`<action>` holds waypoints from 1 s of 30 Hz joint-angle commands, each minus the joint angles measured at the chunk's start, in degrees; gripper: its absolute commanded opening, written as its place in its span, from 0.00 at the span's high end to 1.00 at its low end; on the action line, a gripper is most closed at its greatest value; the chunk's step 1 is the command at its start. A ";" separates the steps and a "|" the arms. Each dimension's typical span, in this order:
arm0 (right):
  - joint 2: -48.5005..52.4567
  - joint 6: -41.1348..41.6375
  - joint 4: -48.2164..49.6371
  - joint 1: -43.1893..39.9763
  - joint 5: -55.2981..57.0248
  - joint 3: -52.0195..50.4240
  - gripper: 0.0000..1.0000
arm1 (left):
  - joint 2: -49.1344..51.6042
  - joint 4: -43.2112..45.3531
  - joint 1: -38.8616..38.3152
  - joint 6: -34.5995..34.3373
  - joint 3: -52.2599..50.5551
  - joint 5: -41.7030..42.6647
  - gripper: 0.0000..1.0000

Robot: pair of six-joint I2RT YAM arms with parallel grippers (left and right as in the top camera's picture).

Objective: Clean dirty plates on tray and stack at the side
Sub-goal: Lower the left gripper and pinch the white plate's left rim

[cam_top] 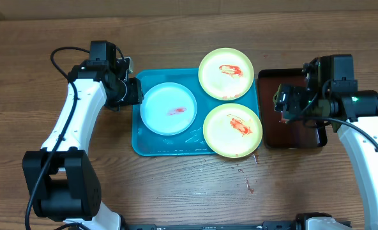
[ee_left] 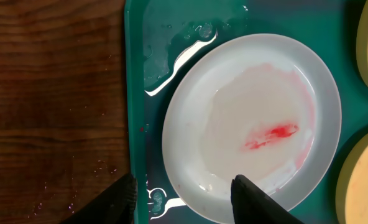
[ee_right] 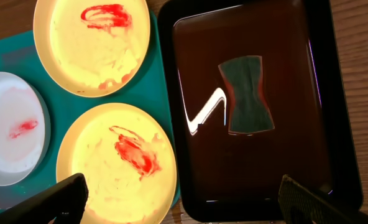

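Observation:
On the turquoise tray (cam_top: 170, 145) lies a pale blue-white plate (cam_top: 168, 108) with a small red smear. Two yellow-green plates smeared with red sauce overlap its right rim, one at the back (cam_top: 226, 73) and one in front (cam_top: 233, 130). My left gripper (cam_top: 136, 91) hovers at the tray's left edge. In the left wrist view it (ee_left: 184, 202) is open, one finger over the tray rim (ee_left: 134, 93), the other over the pale plate (ee_left: 252, 124). My right gripper (ee_right: 187, 202) stands wide open above the dark tray, holding nothing.
A dark brown-red tray (cam_top: 291, 137) sits right of the turquoise one, with a grey-green sponge (ee_right: 249, 94) lying in it. Water pools on the turquoise tray near the pale plate (ee_left: 171, 50). Red spatter (cam_top: 249, 185) marks the wooden table in front.

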 commanded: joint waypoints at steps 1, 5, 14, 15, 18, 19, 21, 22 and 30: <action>-0.24 -0.20 0.31 0.33 0.52 1.44 0.00 | 0.07 0.26 -0.24 -0.35 1.01 -0.31 0.50; -0.24 -0.20 0.31 0.33 0.52 1.44 0.00 | 0.07 0.24 -0.24 -0.35 1.01 -0.31 0.50; -0.24 -0.20 0.31 0.33 0.52 1.44 0.00 | 0.07 0.26 -0.22 -0.15 1.01 -0.31 0.51; -0.24 -0.20 0.31 0.33 0.52 1.44 0.00 | 0.07 0.26 -0.24 -0.15 1.01 -0.33 0.52; -0.24 -0.20 0.31 0.33 0.52 1.44 0.00 | 0.07 0.24 -0.22 -0.15 1.01 -0.35 0.53; -0.24 -0.20 0.31 0.33 0.52 1.44 0.00 | 0.07 0.24 -0.24 -0.15 1.01 -0.39 0.53; -0.24 -0.20 0.31 0.33 0.52 1.44 0.00 | 0.07 0.22 -0.22 -0.15 1.01 -0.50 0.53; -0.24 -0.20 0.31 0.33 0.52 1.44 0.00 | 0.07 0.24 -0.22 -0.15 1.01 -0.48 0.54; -0.24 -0.20 0.31 0.33 0.52 1.44 0.00 | 0.07 0.28 -0.22 -0.15 1.01 -0.50 0.55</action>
